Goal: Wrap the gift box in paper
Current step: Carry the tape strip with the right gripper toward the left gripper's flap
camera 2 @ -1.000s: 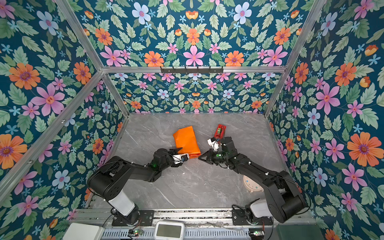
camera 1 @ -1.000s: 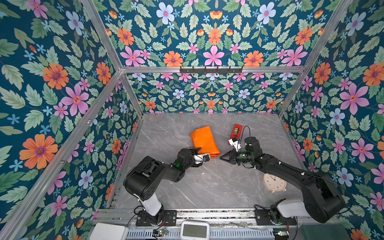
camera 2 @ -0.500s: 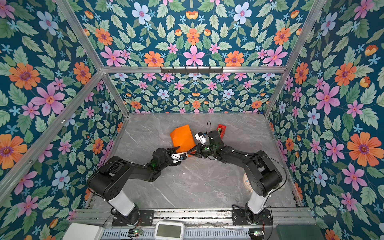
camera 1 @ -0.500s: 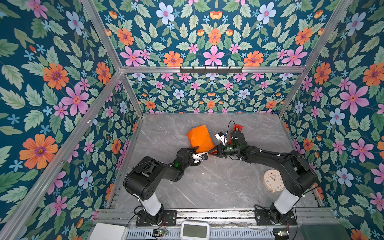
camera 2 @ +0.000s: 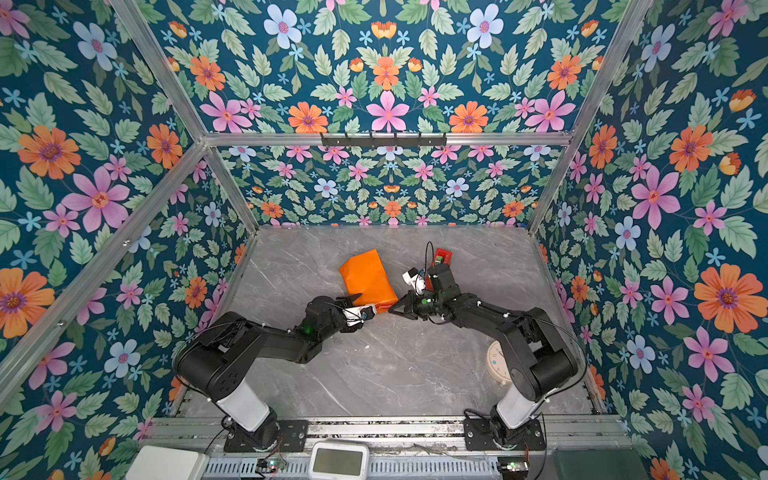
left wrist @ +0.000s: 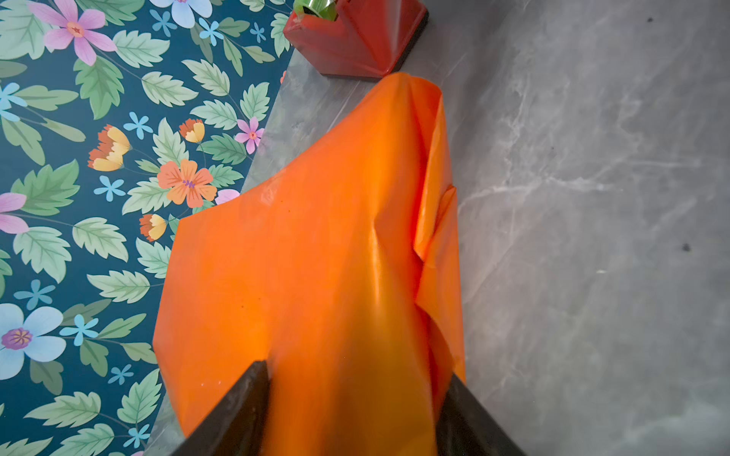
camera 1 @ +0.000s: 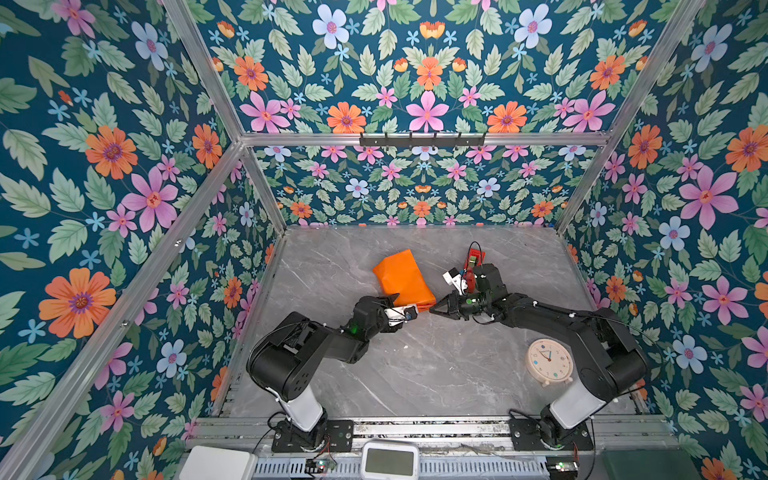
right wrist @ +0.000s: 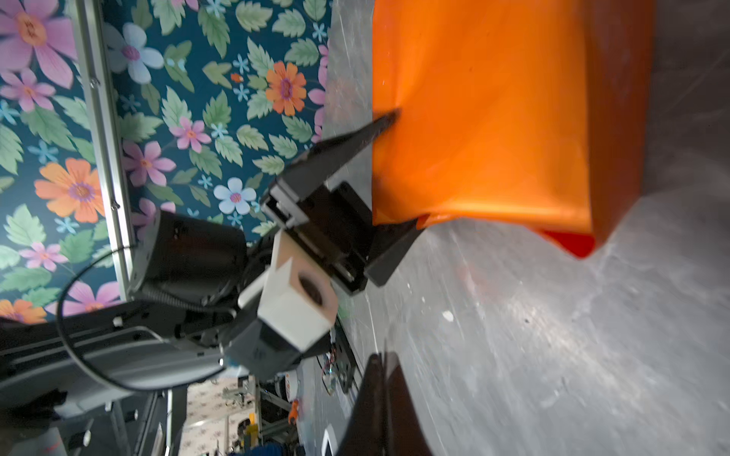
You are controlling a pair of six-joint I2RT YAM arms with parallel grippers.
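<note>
Carefully: the paper (camera 1: 403, 278) sits mid-table (camera 1: 415, 365), the gift box presumably hidden inside. Your left end effector (left wrist: 355, 373) straddles its near end. The right end effector (camera 1: 435, 309), pinched together and empty, hovers beside the near corner. Tuck that flap without shoving the parcel.

I can read no text, label, brand or number anywhere around me. The round cream-coloured clock (camera 1: 549, 360) lying on the grey marble-look tabletop (camera 1: 415, 374) has marks around its dial, but they are too small to make out. The grey screen of the white rectangular device (camera 1: 389, 461) at the front edge shows nothing legible.
</note>
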